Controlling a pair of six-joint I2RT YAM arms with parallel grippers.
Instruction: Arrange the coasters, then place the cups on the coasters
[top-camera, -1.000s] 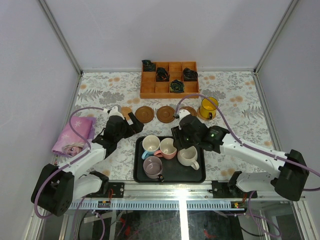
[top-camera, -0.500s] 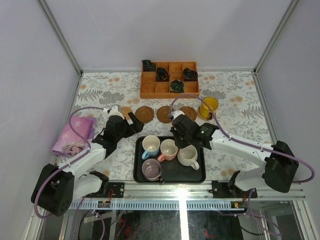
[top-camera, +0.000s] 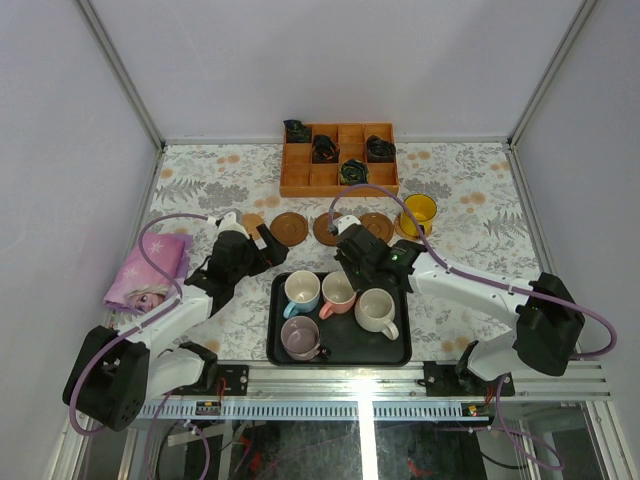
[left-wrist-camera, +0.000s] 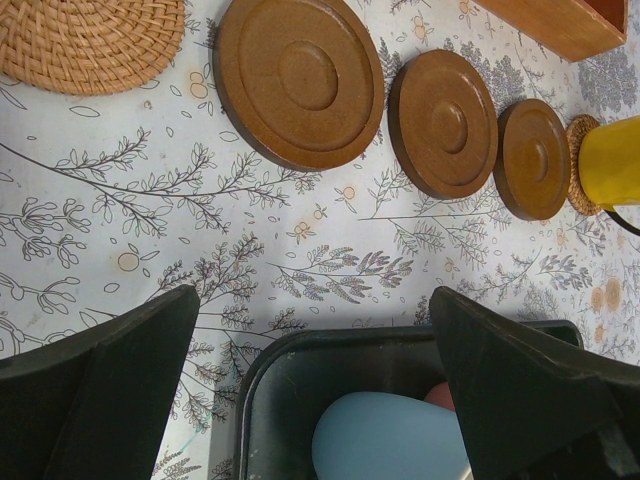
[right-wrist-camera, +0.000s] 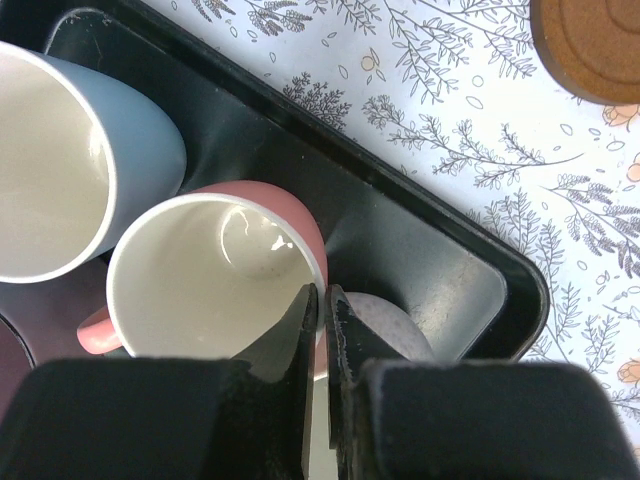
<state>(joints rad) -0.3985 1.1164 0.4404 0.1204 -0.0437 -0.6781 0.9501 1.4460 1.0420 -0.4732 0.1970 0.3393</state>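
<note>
The right jaws are pinched tight on the rim of the pink cup (right-wrist-camera: 215, 275), with one finger inside it and one outside. The pink cup stands in the black tray (right-wrist-camera: 400, 250), squeezed close beside the light blue cup (right-wrist-camera: 60, 160). I think the rim is the best place to grab. The cups are packed so close that there is no room to reach around the pink one's fat middle.

The cream cup (top-camera: 375, 310) and the mauve-grey cup (top-camera: 303, 336) sit in the tray too.

Past the tray, the coasters lie in a neat row on the tabletop (top-camera: 200, 180). From the left there is a tan woven coaster (left-wrist-camera: 90, 40), then three brown coasters (left-wrist-camera: 298, 80). At the far right end the yellow cup (left-wrist-camera: 610, 160) sits on the last tan coaster (left-wrist-camera: 578, 165). The row is spread out so each cup gets its own spot.

The left jaws are wide open and hold nothing. They hang over the tabletop just by the tray's far left corner, out of the other arm's way.

My guess is that the pink cup goes up and over to a brown coaster next. A pinch on a thin rim could let the cup swing or tip, so the lift should be slow.
</note>
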